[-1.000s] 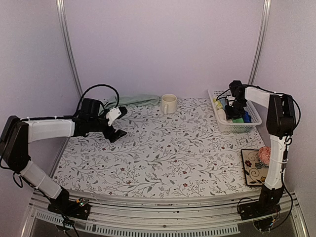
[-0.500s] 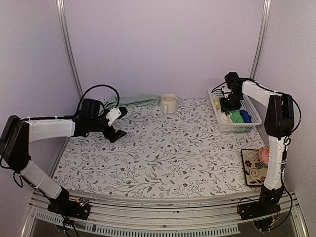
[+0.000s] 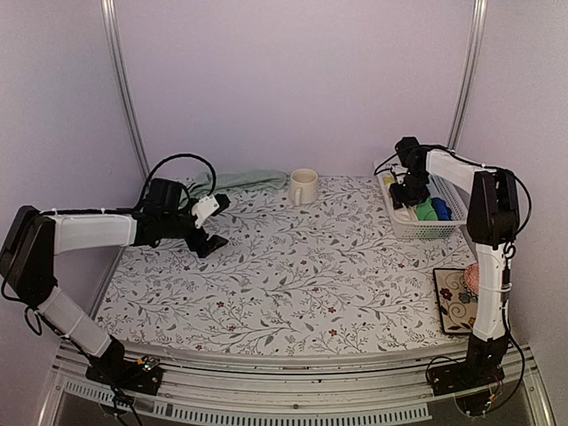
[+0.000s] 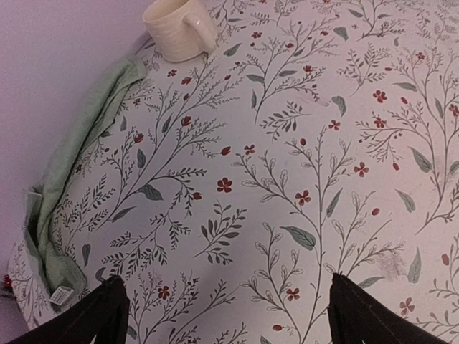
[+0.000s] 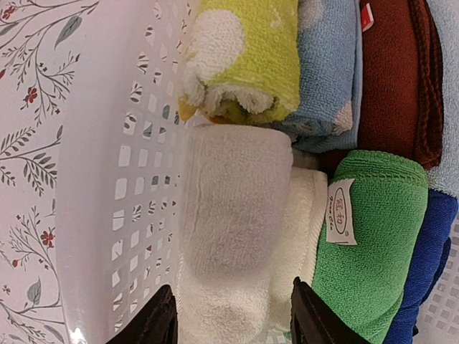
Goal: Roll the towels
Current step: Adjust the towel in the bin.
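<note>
Left claw point(image 3: 209, 224): wide open, empty, low over the floral tabletop point(image 3: 302, 266).
Right claw point(image 5: 231, 287): abt half open, nothing in it as far as you can tell; it hangs over the white basket point(image 5: 93, 179) at the far right.
Sage green towel point(image 4: 70, 168): not yet rolled; lies bunched flat along the back-left edge of the tabletop, against the wall.
Key relation: the sage towel sits beyond and mostly to the right of your left claw, near but not under it. Long axis runs along the back edge, one end just beside the cream mug point(image 4: 176, 29), the tagged end nearest the claw. Left arm is much nearer; right arm is well apart from it.
Cream towel roll point(image 5: 233, 208): rolled, in the basket directly below the right claw, a finger to each side; long axis runs along the basket's wall.
Count: sage towels 1; cream rolls 1; mugs 1; baskets 1; arms 2.
Other cloths in basket: 5 by colour – yellow-green, lt blue, maroon, green, dk blue.
Judgement: the next reach prob. falls to the right arm.
</note>
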`<state>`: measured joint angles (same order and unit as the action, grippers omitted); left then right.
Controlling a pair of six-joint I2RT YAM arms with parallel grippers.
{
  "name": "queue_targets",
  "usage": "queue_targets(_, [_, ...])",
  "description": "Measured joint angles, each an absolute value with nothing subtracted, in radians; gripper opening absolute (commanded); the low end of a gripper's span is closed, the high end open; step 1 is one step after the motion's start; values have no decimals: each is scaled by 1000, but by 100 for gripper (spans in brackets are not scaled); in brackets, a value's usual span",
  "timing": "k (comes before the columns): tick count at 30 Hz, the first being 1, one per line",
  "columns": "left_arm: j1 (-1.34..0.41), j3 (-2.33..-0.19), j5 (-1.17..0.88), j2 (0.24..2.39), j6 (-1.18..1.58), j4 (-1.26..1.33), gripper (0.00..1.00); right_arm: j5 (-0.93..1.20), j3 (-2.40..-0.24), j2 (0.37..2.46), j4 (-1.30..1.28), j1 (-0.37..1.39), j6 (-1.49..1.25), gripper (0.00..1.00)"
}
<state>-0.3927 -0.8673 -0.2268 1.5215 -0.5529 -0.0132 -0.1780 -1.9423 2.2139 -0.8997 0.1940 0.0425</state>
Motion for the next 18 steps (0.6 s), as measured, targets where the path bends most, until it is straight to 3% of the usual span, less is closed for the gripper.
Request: queue_targets(18, [-393, -868, -227, 1539, -553, -13, 97, -280, -1942, 2253, -922, 212, 49, 61])
